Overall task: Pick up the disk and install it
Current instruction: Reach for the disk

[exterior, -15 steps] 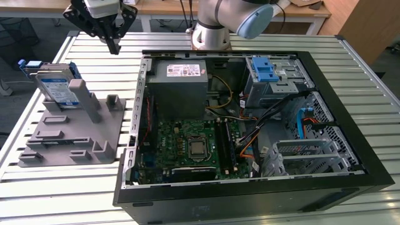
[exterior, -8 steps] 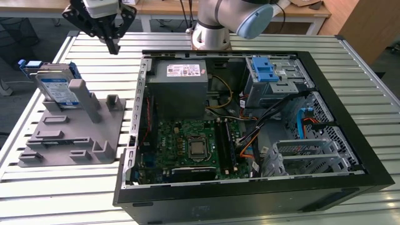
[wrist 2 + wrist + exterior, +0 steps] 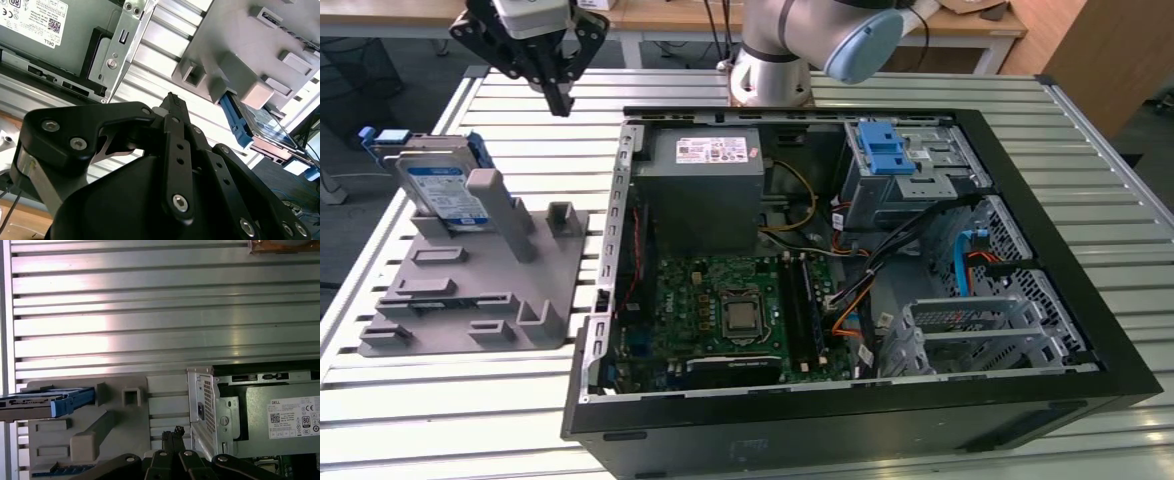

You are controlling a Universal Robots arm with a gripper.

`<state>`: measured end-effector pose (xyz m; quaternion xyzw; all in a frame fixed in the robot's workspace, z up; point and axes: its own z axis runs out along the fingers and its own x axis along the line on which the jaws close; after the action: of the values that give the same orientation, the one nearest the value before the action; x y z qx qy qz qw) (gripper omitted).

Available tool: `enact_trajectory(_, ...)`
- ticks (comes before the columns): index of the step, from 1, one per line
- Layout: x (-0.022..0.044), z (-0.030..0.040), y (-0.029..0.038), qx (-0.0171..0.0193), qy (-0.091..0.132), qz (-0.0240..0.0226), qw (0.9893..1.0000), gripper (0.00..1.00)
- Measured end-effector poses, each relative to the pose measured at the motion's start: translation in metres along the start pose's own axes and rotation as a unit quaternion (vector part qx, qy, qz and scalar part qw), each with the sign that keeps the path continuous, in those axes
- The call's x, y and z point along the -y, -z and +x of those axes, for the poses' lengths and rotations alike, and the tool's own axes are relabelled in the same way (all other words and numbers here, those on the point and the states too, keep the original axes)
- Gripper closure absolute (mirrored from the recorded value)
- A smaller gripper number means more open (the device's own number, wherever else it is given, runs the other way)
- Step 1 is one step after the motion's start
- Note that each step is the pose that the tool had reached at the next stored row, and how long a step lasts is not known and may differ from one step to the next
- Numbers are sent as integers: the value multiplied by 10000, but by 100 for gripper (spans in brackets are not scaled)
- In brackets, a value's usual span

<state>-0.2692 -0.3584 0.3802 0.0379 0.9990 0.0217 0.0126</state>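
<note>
Black claw (image 3: 172,102) right up close in the second wrist view, its tips pinched together to a point with nothing between them, so it's empty. It hangs above the slatted surface (image 3: 454,400), over the strip between the grey holder (image 3: 467,290) on one side and the open computer case (image 3: 1067,250) on the other, touching neither. The disk (image 3: 447,190) stands on edge in that holder, blue rails showing, lower than the claw, towards the exterior view's left and well apart from it. I read this as the approach, with the pick-up not yet begun. A grasp calls for parting the claw first, then squaring it to the disk's upper edge.
</note>
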Motion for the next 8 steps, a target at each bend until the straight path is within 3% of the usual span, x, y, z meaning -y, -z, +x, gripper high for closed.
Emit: enact_trajectory(8,-3,53,-4,-1,1,0,10000,89)
